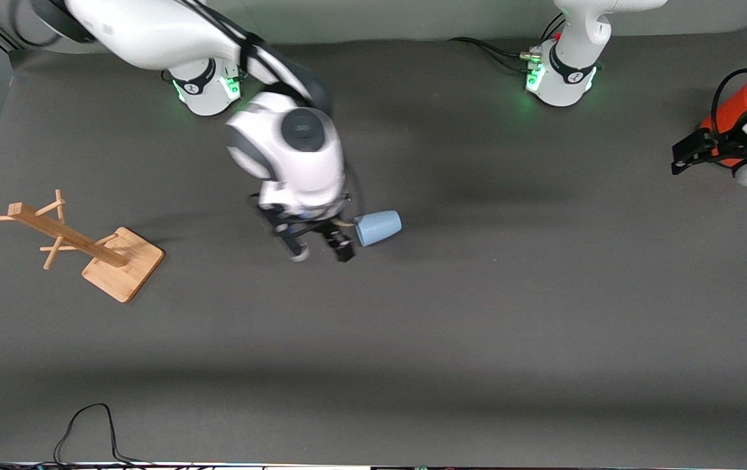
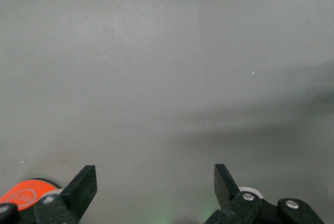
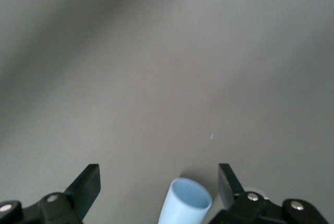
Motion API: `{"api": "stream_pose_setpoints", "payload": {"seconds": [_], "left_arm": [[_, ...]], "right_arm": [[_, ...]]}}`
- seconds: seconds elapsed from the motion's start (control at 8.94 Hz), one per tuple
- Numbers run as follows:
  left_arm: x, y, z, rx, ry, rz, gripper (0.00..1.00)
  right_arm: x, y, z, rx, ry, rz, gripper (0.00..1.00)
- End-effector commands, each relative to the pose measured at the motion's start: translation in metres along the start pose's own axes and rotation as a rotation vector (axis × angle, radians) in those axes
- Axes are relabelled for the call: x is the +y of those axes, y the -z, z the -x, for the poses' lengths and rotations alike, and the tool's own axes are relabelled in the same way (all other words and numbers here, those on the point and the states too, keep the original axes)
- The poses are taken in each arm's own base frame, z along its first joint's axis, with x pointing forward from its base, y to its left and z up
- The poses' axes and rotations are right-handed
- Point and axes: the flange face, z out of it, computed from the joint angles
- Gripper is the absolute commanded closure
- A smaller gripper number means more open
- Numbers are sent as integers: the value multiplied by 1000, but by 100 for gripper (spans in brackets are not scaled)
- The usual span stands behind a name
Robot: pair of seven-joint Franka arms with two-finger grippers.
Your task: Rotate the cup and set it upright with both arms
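On the table point(image 1: 477, 339), a dark grey matte covering spans the whole work area with no visible seams. A pale wall strip runs along the 12 o'clock edge of the front view, where both arm bases stand. A wooden rack point(image 1: 86, 245) stands near the 9 o'clock edge. An orange can point(image 1: 735, 111) stands near the 3 o'clock edge, at the left arm's end. A black cable point(image 1: 89, 427) loops at the 6 o'clock edge.

The cup point(image 1: 378, 228) lies on its side near the table's centre, well apart from the rack and the can. Its long axis runs roughly from 8 o'clock to 2 o'clock in the front view. The open mouth points toward 8 o'clock, at the right gripper; the narrower closed base points toward 2 o'clock. The right wrist view looks into the cup point(image 3: 185, 203) at its open mouth.

The right gripper point(image 1: 321, 251) is well above the table just at the cup's 9 o'clock side. Its fingers stand apart and hold nothing.

The left gripper point(image 1: 689, 153) moves over the table beside the can, fingers apart and holding nothing.
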Motion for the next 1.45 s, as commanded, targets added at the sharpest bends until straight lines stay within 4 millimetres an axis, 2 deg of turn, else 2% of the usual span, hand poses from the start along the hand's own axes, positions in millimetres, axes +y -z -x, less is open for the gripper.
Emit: {"api": "stream_pose_setpoints", "payload": {"seconds": [0.0,0.11,0.22,0.34,0.45,0.56,0.78,1.01,1.12,1.34], "left_arm": [[62,-5,-43,-22,-98,-6,0],[102,-10,-65,-28,-76,-15,0],[149,-23,-86,-27,-61,-28,0],[206,-47,-105,-36,-46,-44,0],[259,-66,-118,-43,-44,-64,0],[317,-91,-124,-37,7,-94,0],[418,-126,-129,37,-1,-141,0],[522,-200,-103,155,-83,-213,0],[554,-241,-91,174,-130,-229,0],[581,-293,-77,201,-208,-282,0]], "right_arm": [[47,36,-74,-13,203,44,0],[73,59,-116,-26,301,42,0],[111,89,-168,-79,347,-20,0],[149,113,-206,-110,426,-63,0],[180,129,-228,-112,496,-47,0],[213,142,-243,-112,560,-34,0],[276,141,-278,-127,687,-58,0],[307,120,-295,-161,717,-55,0],[312,119,-293,-164,721,-56,0],[296,120,-277,-159,767,-45,0]]}}
